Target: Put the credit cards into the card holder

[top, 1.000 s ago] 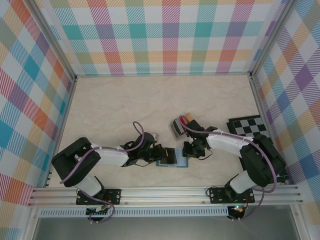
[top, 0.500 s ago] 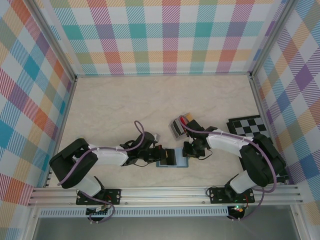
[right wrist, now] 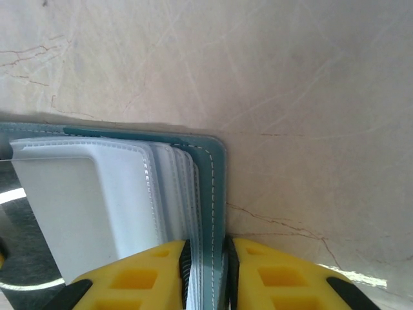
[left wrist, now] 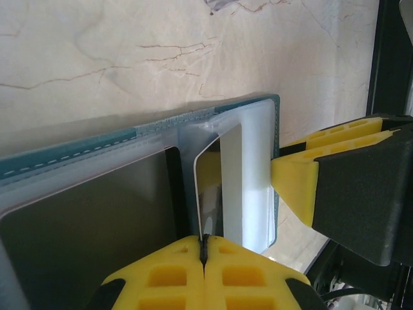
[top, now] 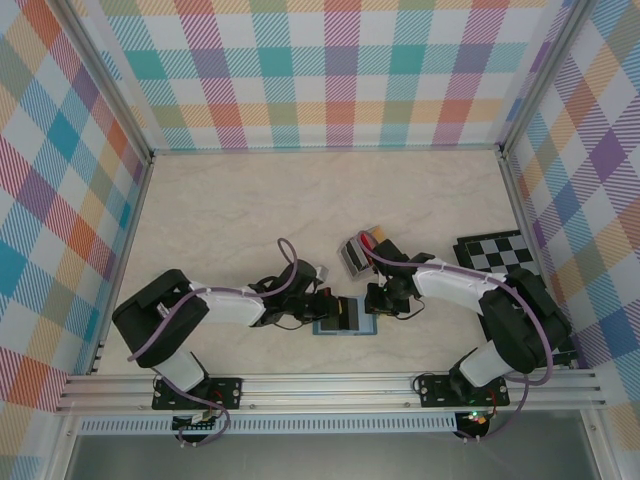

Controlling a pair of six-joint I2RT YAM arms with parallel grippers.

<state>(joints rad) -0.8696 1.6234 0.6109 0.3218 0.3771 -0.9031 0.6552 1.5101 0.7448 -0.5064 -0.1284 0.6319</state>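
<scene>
Though half buried under both wrists from above, reads as a teal sliver with a dark patch: the card holder [top: 366, 327], lying open on the desk [top: 230, 220], close to the near edge and about midway between left and right. Runs out of frame in both wrist views, so only part of the stitched teal border and the clear sleeves can be made out. Cannot tell the colour of the credit card [left wrist: 208, 187] seen edge-on among those sleeves: glossy, pale-rimmed, depth in the pocket unclear. Pinches that card's edge with the left fingers [left wrist: 161, 276] pressed together. Clamps the holder's teal cover and sleeve stack at its right end with the right fingers [right wrist: 129, 279], their bases cut off below. Reaches low from the left base, forearm running rightward to the holder's left side. Folds the right arm with elbow out to the right, forearm angled leftward, wrist dipped at the holder's right end.
</scene>
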